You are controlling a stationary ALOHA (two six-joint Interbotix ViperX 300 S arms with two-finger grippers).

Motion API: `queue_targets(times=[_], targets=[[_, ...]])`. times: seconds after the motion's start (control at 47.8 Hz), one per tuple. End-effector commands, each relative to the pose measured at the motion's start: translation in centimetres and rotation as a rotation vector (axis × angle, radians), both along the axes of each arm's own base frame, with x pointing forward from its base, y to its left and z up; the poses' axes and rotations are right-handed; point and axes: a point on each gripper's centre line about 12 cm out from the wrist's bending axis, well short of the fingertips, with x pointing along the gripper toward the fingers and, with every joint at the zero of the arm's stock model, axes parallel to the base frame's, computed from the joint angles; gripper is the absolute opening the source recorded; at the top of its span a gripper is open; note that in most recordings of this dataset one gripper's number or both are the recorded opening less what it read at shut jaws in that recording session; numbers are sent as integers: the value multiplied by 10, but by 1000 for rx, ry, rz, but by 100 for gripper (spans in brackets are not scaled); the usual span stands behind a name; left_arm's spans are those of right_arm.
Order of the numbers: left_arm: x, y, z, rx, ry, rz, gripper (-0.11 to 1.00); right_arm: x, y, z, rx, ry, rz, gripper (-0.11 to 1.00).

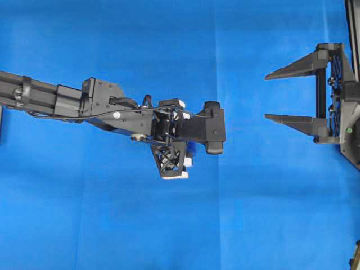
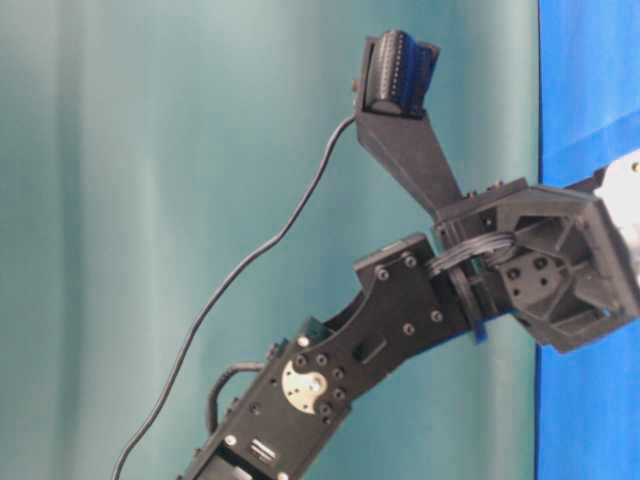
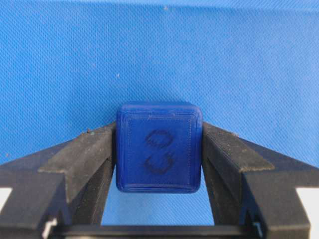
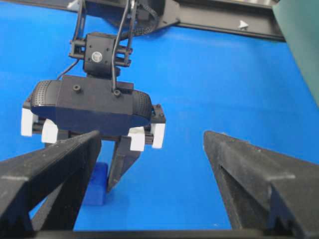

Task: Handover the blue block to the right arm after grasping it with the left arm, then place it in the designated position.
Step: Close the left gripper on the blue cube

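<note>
- The left gripper has its jaws closed on the blue block; in the left wrist view both fingers press flat on opposite side faces, and the face with the faint ring mark looks toward the camera
- The blue block sits near the tips of the left jaws, just above the blue cloth on the counter; I cannot tell if it is lifted or touches the cloth
- In the right wrist view the block shows low under the left gripper, partly hidden behind one black finger of the right one
- The right gripper waits at the right edge of the overhead view, jaws fully apart and holding nothing, well apart from the left arm
- In my judgement the step in hand is the grasp and lift before the handover; to do it well, the left arm should rise straight up so the block does not drag on the cloth
- The grip looks centred, so a slip seems unlikely, but the free faces are small; the left arm should present the block so that the right jaws can close on the two faces which are not covered
- The left jaws should open only after the right jaws hold the block firmly
- No container, tray or marked position is visible in any view, so I cannot say where the designated place is
</note>
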Motion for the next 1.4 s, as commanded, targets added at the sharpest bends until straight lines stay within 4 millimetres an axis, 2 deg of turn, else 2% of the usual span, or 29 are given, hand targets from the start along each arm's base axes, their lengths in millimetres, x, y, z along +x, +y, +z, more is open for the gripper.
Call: queue_targets(times=[0.0, 0.461, 0.984, 1.382], targets=[[5, -1, 37, -1, -63, -5, 46, 3, -1, 12, 1, -35, -2, 98], [-8, -2, 111, -6, -110, -4, 46, 3, -1, 12, 1, -35, -2, 98], [-14, 0, 165, 11, -91, -8, 46, 4, -1, 14, 1, -38, -2, 98], [-25, 8, 218, 25, -152, 0, 46, 3, -1, 14, 1, -38, -2, 98]])
